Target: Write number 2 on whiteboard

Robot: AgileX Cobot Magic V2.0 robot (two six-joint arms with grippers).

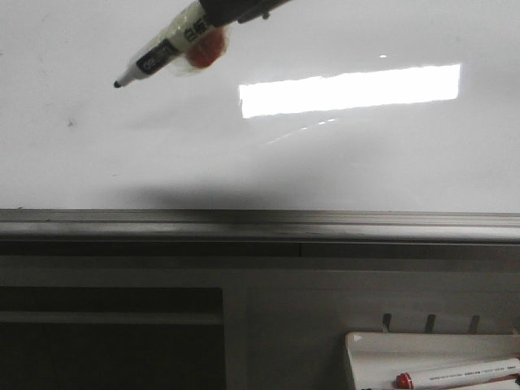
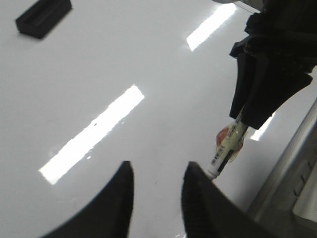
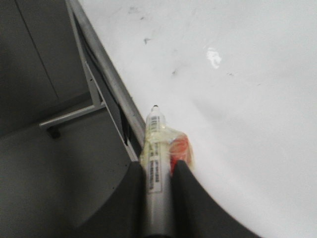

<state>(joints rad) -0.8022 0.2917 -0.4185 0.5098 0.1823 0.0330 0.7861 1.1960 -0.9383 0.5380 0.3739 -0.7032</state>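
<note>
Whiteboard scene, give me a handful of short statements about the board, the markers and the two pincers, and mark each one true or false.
1. The right pincer grips a marker. True.
2. A number 2 is already drawn on the whiteboard. False: no digit shows, only a few small smudges.
3. The left pincer holds a second marker. False: its jaws are apart with nothing between them.
4. A red-capped marker lies in the white tray below the board's frame. True.
5. The held marker still wears its cap. False: its dark tip is bare and points at the board.
6. A black rectangular object rests on the board. True, seen in the left wrist view.
</note>
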